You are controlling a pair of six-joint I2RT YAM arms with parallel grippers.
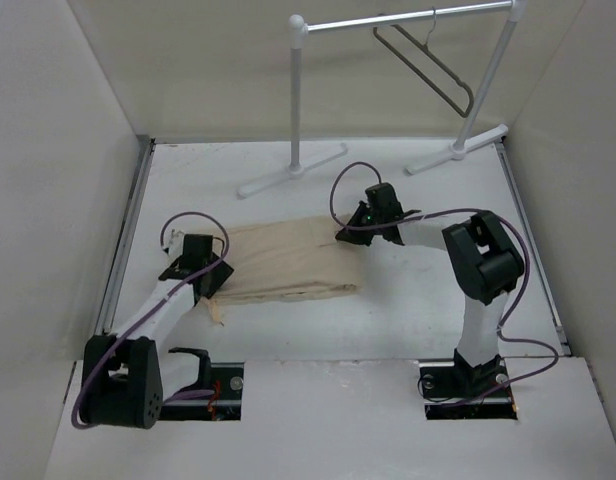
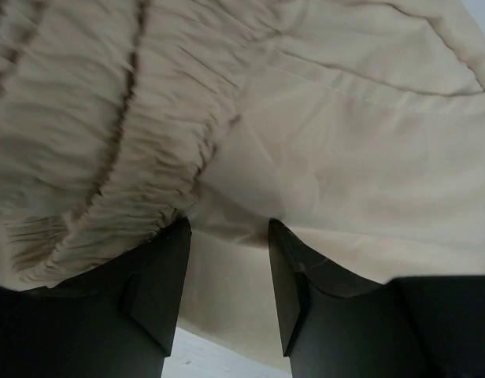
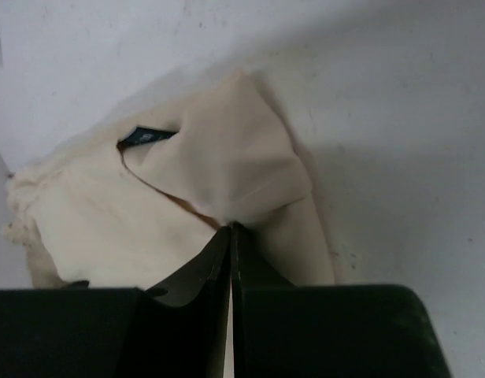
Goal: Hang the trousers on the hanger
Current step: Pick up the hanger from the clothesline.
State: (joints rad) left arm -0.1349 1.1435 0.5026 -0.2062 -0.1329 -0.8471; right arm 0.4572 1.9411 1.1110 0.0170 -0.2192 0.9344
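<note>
Cream trousers (image 1: 288, 262) are lying folded and wrinkled; the right gripper (image 3: 230, 230) is pinching their corner, the left gripper (image 2: 228, 244) is standing open.

Overhead and close wrist views share trousers (image 1: 288, 262)

No legible text — dark tag (image 3: 148, 135) on the trousers (image 3: 227, 165) unreadable

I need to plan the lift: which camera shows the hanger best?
Top external: the hanger hangs from the white rail at the back, its whole outline visible. Both wrist views show none of it, mostly the trousers up close.
</note>
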